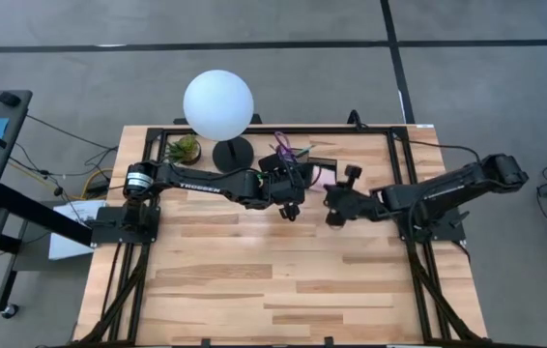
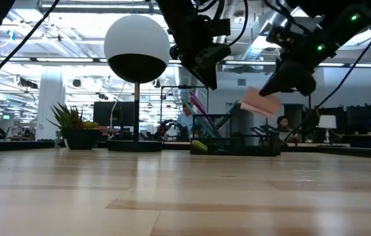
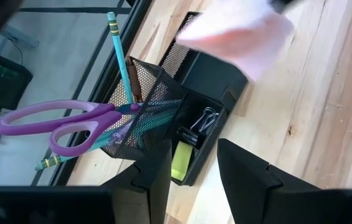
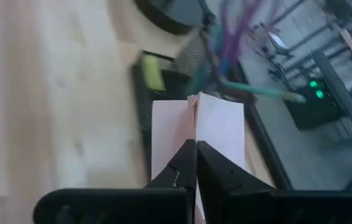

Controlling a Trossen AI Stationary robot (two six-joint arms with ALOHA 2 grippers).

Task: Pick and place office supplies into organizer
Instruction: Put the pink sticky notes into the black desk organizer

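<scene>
The black mesh organizer [image 3: 208, 67] stands at the table's far edge, and the low view shows it as the organizer [image 2: 238, 143]. Its tall compartment holds purple scissors [image 3: 58, 121] and teal pens [image 3: 119, 50]. Its low tray holds black clips [image 3: 204, 121] and a yellow piece [image 3: 181, 160]. My right gripper [image 4: 196, 144] is shut on the pink sticky pad [image 4: 222, 124], lifted in front of the organizer in the low view [image 2: 261, 103]. My left gripper [image 3: 194, 149] hangs open above the organizer, touching nothing. My right gripper pinches the sticky pad between its two fingertips at the middle of its near edge [image 4: 194, 134], where the pad parts into two pink leaves. The fingers slant downward from the table's right side. The pad is lifted clear of the table and tilted [image 2: 259, 105].
A white globe lamp [image 1: 218, 104] on a black base and a small potted plant [image 1: 185, 147] stand at the far edge, left of the organizer. The bare wooden table [image 1: 273, 280] stretches toward the near edge.
</scene>
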